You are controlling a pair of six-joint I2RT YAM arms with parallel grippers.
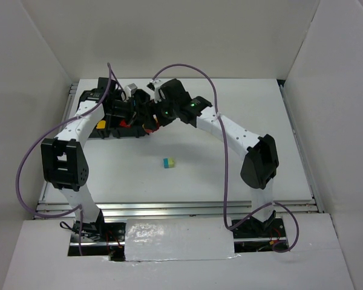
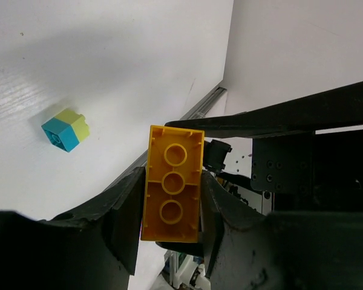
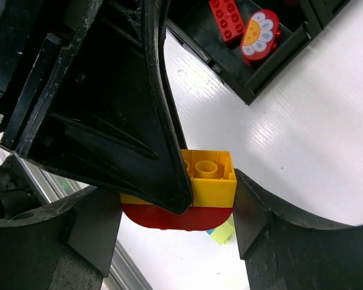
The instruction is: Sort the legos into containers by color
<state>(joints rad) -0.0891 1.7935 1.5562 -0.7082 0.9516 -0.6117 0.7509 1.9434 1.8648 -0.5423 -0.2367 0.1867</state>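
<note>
My left gripper [image 2: 172,181] is shut on a yellow brick [image 2: 172,199], its hollow underside facing the camera. My right gripper [image 3: 178,208] is opening around a yellow brick with a rounded red bottom [image 3: 215,184]; a black finger of the left gripper [image 3: 109,109] covers its left part. In the top view both grippers, left [image 1: 136,112] and right [image 1: 160,115], meet above the near right edge of the black tray [image 1: 88,96]. A teal-and-lime brick [image 1: 168,163] lies alone on the white table; it also shows in the left wrist view [image 2: 65,129]. One tray compartment [image 3: 272,66] holds a red brick [image 3: 228,18] and a rounded red flower piece [image 3: 258,33].
A yellow piece [image 1: 100,125] shows in the tray's near left compartment, and red pieces [image 1: 128,124] show near its front wall. White walls enclose the table on three sides. Purple cables loop over both arms. A metal rail [image 1: 169,208] runs along the near edge.
</note>
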